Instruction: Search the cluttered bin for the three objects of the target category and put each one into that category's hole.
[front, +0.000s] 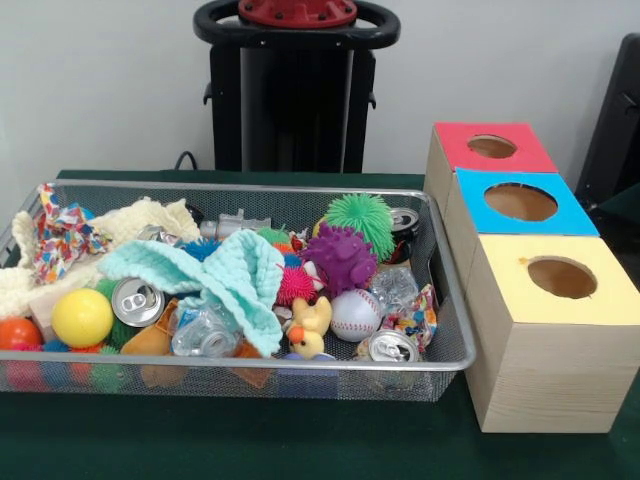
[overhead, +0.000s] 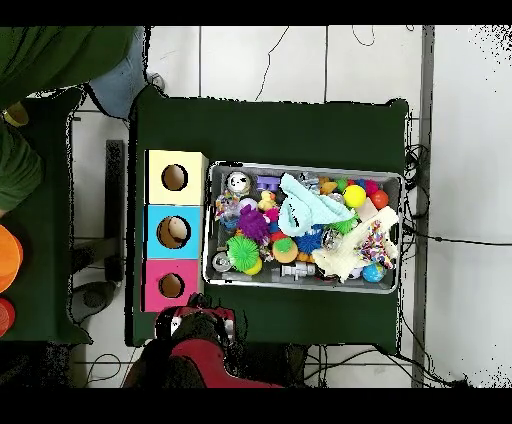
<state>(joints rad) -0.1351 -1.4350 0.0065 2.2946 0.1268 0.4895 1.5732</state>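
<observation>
The wire mesh bin (front: 250, 187) lies on the green table, also in the overhead view (overhead: 300, 167). A confetti cloth (front: 60, 232) lies at its left end on a cream-yellow knitted cloth (front: 145, 218); overhead they show as the confetti cloth (overhead: 376, 240) and the cream cloth (overhead: 343, 260). A second small confetti cloth (front: 412, 312) lies at the bin's right end. The yellow-topped hole (front: 562, 277) is on the nearest wooden box, also in the overhead view (overhead: 175, 178). The robot's red arm (overhead: 205, 335) shows overhead; I see the gripper only there.
A mint knitted cloth (front: 225, 275) covers the bin's middle. Around it lie spiky balls (front: 340, 258), silver cans (front: 136, 300), a baseball (front: 355, 315), a yellow ball (front: 82, 317) and a rubber duck (front: 310, 330). Blue-topped (front: 520, 202) and red-topped (front: 492, 147) boxes stand behind the yellow one. A person's green sleeve (overhead: 45, 60) shows overhead.
</observation>
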